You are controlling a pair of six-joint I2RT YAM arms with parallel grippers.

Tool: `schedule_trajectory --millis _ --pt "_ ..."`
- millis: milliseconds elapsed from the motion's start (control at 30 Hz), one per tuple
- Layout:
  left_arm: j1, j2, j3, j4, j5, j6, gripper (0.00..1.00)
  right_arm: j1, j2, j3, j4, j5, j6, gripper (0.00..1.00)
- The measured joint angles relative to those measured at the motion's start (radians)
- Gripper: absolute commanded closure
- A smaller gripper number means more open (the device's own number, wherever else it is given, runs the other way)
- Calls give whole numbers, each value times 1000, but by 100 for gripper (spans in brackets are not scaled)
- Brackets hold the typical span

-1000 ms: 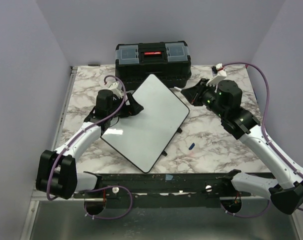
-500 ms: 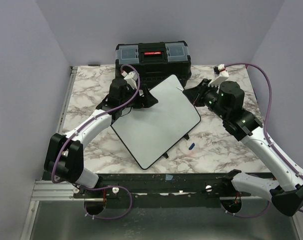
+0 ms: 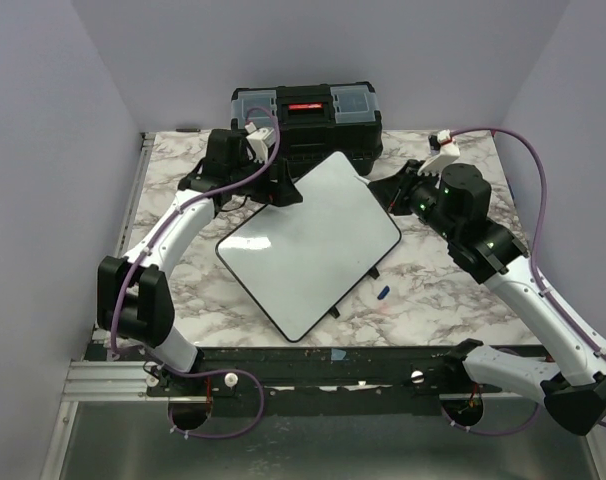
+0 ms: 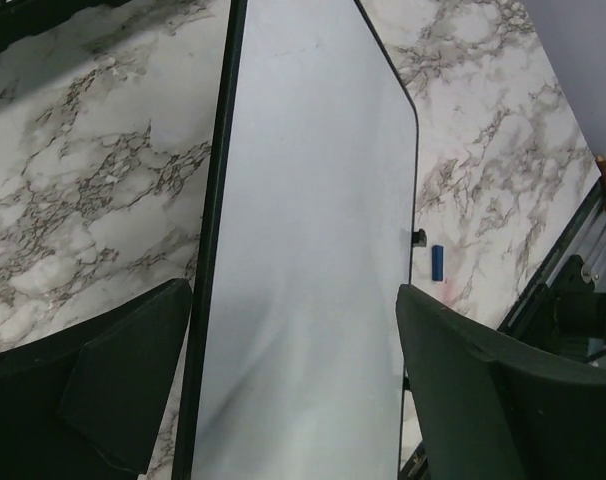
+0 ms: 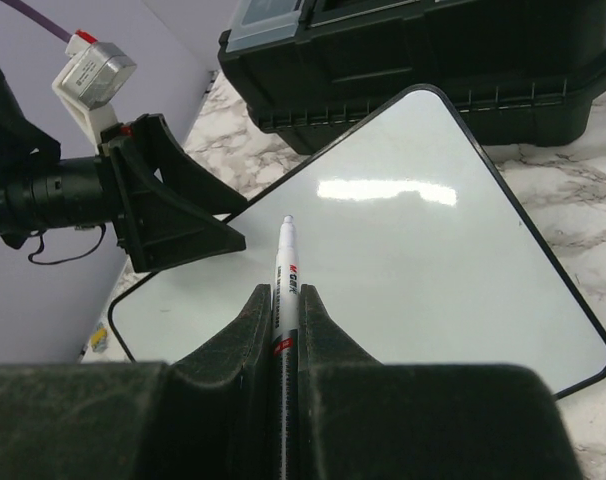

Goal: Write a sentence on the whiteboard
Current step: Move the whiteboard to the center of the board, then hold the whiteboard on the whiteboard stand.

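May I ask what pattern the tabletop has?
The tabletop is white marble with grey veining, clearest in the left wrist view.

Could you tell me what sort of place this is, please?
Probably an enclosed robot test cell: plain walls box in a marble-patterned table, the left arm and right arm are bolted at its near edge, and a black toolbox sits at the back.
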Motion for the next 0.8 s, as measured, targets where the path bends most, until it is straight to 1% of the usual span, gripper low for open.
schedule_trajectory --millis 67,200,333,667,800 --pt "37 27 25 -37 45 24 16 0 0 0 -2 0 0 99" --pt "88 43 29 -86 95 47 16 0 5 0 -2 -1 0 99" --pt "102 44 29 -105 123 61 16 0 14 0 -2 -2 0 99" --pt "109 88 28 -129 187 80 35 0 35 0 -3 -21 0 100" --pt "110 107 26 -129 202 79 44 0 43 0 -2 -54 0 99"
